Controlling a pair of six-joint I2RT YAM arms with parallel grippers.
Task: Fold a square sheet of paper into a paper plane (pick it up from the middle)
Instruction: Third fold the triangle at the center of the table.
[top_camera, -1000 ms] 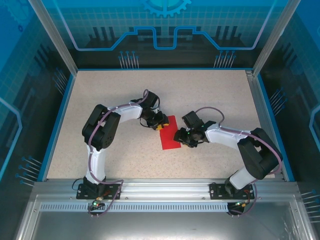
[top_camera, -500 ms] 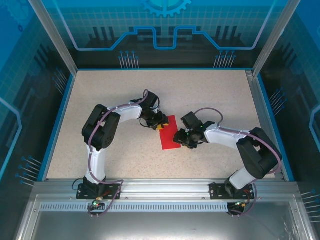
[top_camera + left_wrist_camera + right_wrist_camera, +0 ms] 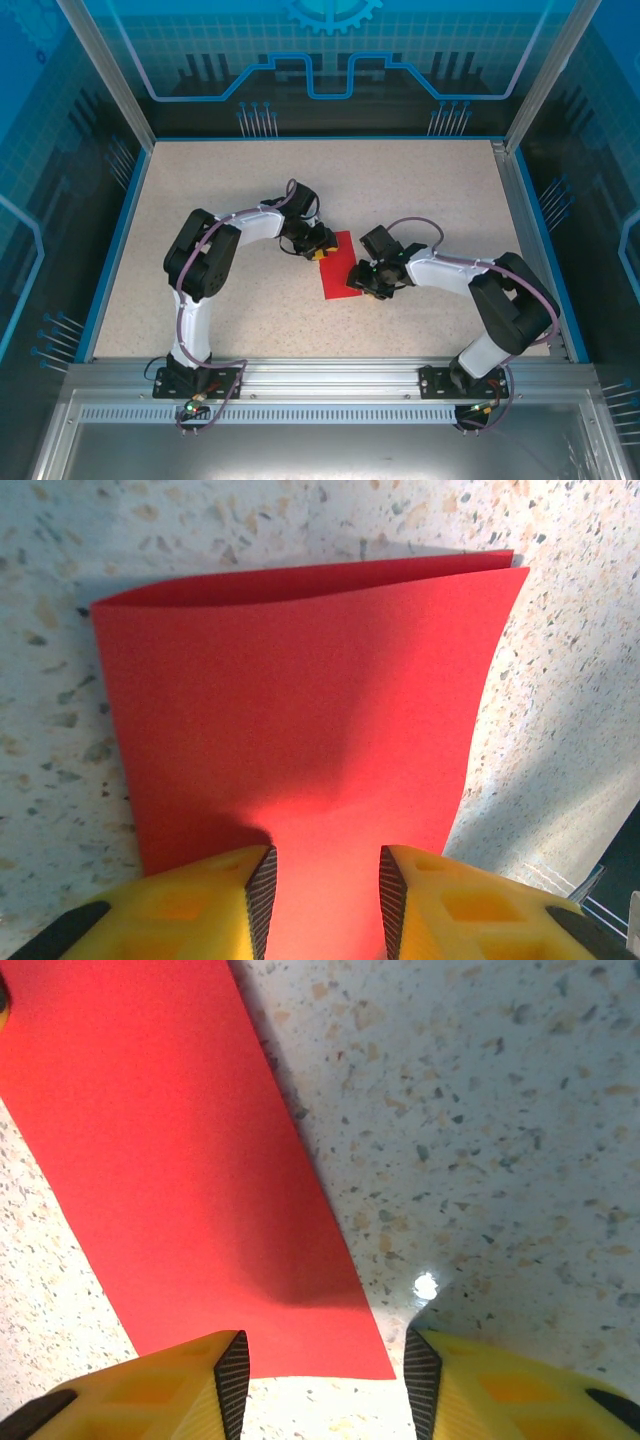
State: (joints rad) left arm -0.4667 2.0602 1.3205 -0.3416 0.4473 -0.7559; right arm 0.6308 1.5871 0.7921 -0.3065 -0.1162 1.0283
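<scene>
Already doubled over into a narrow rectangle, the square sheet of paper (image 3: 336, 272) lies on the speckled table (image 3: 420, 190) just right of centre in the top view, and it has not shifted over the last second. What has changed is small: the right gripper (image 3: 368, 280) has crept a little leftward over the sheet's right edge, while the left gripper (image 3: 318, 247) holds its place at the upper left corner. I read this as lining up for the next crease, not a fold under way. Both pairs of jaws stand partly apart and grip nothing. In the left wrist view the left gripper (image 3: 322, 885) straddles the paper (image 3: 300, 700), whose far edge shows two layers, the top one bowed. In the right wrist view the right gripper (image 3: 325, 1360) brackets a lower corner of the sheet (image 3: 180, 1160). Whether any fingertip presses on the paper is unclear, and the grippers hide part of its outline from above.
</scene>
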